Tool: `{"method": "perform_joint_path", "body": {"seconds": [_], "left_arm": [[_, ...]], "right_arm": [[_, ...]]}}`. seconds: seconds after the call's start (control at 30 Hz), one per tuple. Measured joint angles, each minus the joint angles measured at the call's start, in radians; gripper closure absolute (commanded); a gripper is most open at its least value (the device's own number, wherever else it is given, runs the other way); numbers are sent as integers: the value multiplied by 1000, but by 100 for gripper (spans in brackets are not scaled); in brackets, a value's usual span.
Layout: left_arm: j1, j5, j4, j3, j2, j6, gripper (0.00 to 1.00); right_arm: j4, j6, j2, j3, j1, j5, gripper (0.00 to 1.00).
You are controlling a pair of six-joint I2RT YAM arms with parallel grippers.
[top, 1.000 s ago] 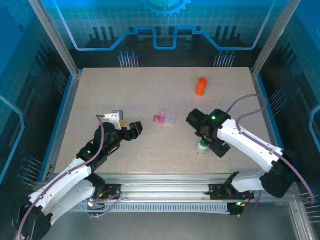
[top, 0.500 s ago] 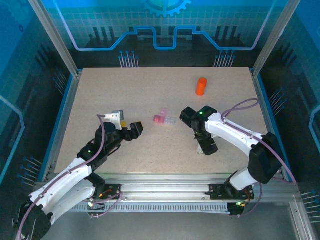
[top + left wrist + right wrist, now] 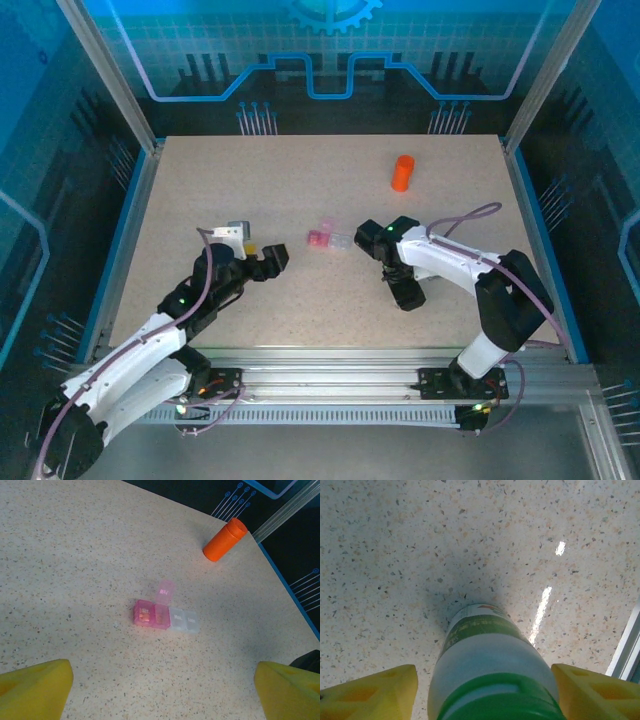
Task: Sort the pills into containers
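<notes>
Pill box (image 3: 162,617) sits with one pink lid up as right gripper (image 3: 485,695) straddles a bottle (image 3: 485,645), grip unclear; left gripper (image 3: 162,690) gapes empty. Next, likely: firm clamp, then lift.

Speckled beige tabletop (image 3: 250,190) spans middle of overhead frame. Orange pill bottle (image 3: 401,172) stands upper right of centre, alone, near far edge; in left wrist view same bottle (image 3: 225,540) at upper right. White bottle (image 3: 490,655), green cap and green label band, bottom centre of right wrist view, base on tabletop. Blue patterned back panel (image 3: 330,50) along top. Aluminium rail (image 3: 330,385) along bottom.
</notes>
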Motion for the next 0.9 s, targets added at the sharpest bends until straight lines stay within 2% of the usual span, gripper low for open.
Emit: {"method": "perform_joint_path", "body": {"seconds": [0.13,0.63,0.77,0.9], "left_arm": [[0,7,3,0,11,-6,5],[-2,14,10,0,54,-25,5],[-3,21,18,0,58,-25,5],[-3,53,51,-3,74,-25,6]], "right_arm": [[9,2,4,-18,0,-3,37],[29,3,-87,-84,0,61,66],[20,-113,-137,-55,1,117,65],[97,-420,-237,-23,3,174,63]]}}
